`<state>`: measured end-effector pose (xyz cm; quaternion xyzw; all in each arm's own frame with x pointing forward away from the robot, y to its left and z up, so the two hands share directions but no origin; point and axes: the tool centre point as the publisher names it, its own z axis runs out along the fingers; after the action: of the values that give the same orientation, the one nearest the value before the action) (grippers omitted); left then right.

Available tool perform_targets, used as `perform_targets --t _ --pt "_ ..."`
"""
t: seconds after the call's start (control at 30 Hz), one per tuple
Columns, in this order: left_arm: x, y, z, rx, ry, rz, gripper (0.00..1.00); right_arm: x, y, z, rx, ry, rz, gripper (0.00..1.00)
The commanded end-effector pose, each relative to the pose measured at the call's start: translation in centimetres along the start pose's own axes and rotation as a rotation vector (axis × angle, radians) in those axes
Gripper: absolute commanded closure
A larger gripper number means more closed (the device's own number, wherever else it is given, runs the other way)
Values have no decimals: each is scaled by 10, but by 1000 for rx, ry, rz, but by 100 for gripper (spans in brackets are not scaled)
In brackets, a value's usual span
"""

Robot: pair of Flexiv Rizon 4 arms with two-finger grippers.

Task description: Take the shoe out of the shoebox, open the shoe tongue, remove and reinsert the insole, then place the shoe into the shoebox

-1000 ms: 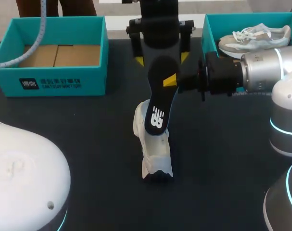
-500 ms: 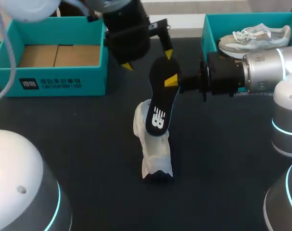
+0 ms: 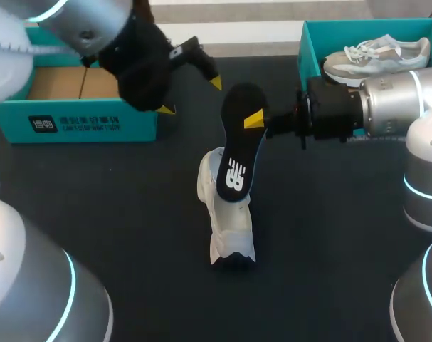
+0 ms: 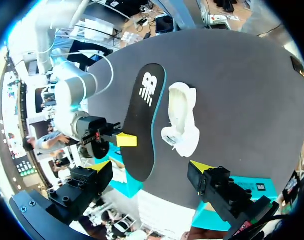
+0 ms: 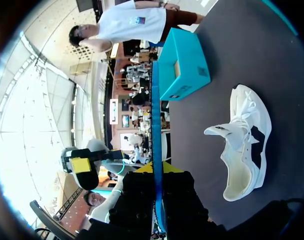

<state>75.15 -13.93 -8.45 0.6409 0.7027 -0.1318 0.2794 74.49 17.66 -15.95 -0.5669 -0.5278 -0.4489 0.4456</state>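
Head view: my right fingers (image 3: 253,119) are pinching the insole (image 3: 235,160) by its side edge, roughly flat above the shoe (image 3: 226,221) lying on the worktop (image 3: 329,235) — evidently lining it up for reinsertion. My left fingers (image 3: 191,96) are hanging spread, empty, beside the shoebox (image 3: 95,121).

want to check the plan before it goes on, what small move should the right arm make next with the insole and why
Probably lower the right gripper so the insole feeds its lower end into the white shoe. The insole looks fully out, pinched by its edge close to the shoe's opening. The left gripper is open and empty near the left shoebox, so reinsertion seems due.
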Motion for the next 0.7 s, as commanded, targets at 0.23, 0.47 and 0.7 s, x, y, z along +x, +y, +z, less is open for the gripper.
perform_targets --t 0.23,0.47,0.7 --pt "13 -5 -1 -10 -442 2 0 -1 -1 -2 2 -3 2 100" --pt "13 -5 -1 -10 -442 2 0 0 -4 -1 -2 6 6 100" --pt "22 -2 14 22 -516 -69 0 9 -6 0 31 64 -12 100"
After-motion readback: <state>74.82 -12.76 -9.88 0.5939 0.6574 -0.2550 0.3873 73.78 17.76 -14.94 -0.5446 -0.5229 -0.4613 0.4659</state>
